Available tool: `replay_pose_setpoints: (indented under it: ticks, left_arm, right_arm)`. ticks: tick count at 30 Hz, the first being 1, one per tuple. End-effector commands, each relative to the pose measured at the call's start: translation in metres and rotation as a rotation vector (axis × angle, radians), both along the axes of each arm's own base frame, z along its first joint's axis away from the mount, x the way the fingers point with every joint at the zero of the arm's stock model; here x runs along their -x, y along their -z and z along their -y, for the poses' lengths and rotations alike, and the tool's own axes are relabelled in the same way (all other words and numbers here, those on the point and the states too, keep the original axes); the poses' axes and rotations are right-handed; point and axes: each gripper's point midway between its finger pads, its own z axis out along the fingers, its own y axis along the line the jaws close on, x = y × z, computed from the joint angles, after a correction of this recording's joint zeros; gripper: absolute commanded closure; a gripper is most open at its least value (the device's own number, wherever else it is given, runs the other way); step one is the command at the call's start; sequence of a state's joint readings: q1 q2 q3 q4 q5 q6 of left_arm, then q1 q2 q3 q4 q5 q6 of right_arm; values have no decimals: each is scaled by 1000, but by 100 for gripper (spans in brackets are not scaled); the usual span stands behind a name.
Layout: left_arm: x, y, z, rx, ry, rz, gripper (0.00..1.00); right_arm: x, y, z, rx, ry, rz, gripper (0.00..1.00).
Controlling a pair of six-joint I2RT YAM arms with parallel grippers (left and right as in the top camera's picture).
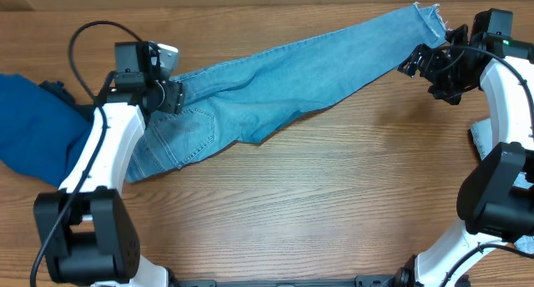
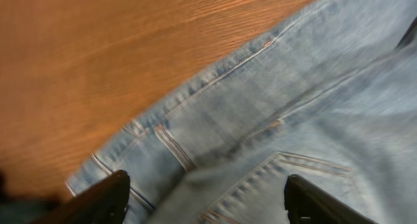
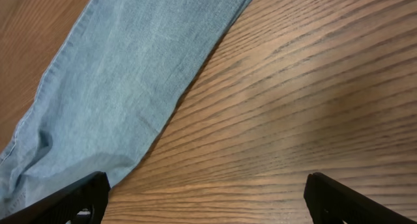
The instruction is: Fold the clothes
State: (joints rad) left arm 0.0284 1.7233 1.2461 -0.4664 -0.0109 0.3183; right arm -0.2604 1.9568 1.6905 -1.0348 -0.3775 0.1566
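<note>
Light-blue denim jeans (image 1: 275, 74) lie stretched across the wooden table, waist and back pockets at the left, frayed hem (image 1: 427, 16) at the far right. My left gripper (image 1: 171, 95) hovers over the seat. In the left wrist view its jaws (image 2: 208, 201) stand wide apart with the pocket denim (image 2: 273, 120) lying loosely below them, not pinched. My right gripper (image 1: 417, 62) sits beside the leg near the hem. It is open (image 3: 208, 201) over bare wood, with the leg's edge (image 3: 130, 74) by its left finger (image 3: 81, 198).
A dark royal-blue garment (image 1: 29, 128) lies crumpled at the left edge, partly under the left arm. A pale object (image 1: 482, 138) shows at the right edge behind the right arm. Bare table (image 1: 334, 187) stretches in front of the jeans.
</note>
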Motion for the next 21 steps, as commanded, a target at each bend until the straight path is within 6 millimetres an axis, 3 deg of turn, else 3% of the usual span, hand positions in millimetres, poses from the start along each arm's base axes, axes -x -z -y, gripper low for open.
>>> replay_pose_setpoints:
  ticks: [1, 3, 5, 10, 12, 15, 17, 21]
  left_arm:
    - [-7, 30, 24, -190, 352, -56, 34]
    - [-4, 55, 40, -256, 474, -112, 34]
    - [-6, 69, 43, -314, 512, -136, 31]
    - [-14, 75, 48, -302, 520, -110, 29]
    - [-13, 90, 48, -297, 523, -136, 36]
    - [-24, 86, 50, -298, 521, -87, 48]
    - [-29, 83, 52, -304, 531, -59, 72]
    - [-36, 78, 55, -293, 535, -23, 78]
  right_arm:
    - [-2, -9, 1, 17, -3, 22, 0]
    - [-1, -9, 1, 17, -3, 20, 0]
    - [-1, -9, 1, 17, -3, 20, 0]
    - [-1, -8, 3, 27, 1, 18, 0]
    - [0, -8, 4, 34, 3, 12, 0]
    - [1, -6, 6, 49, 9, 2, 0]
    - [2, -6, 6, 48, 9, -1, 0]
    - [3, -5, 6, 47, 9, -6, 0]
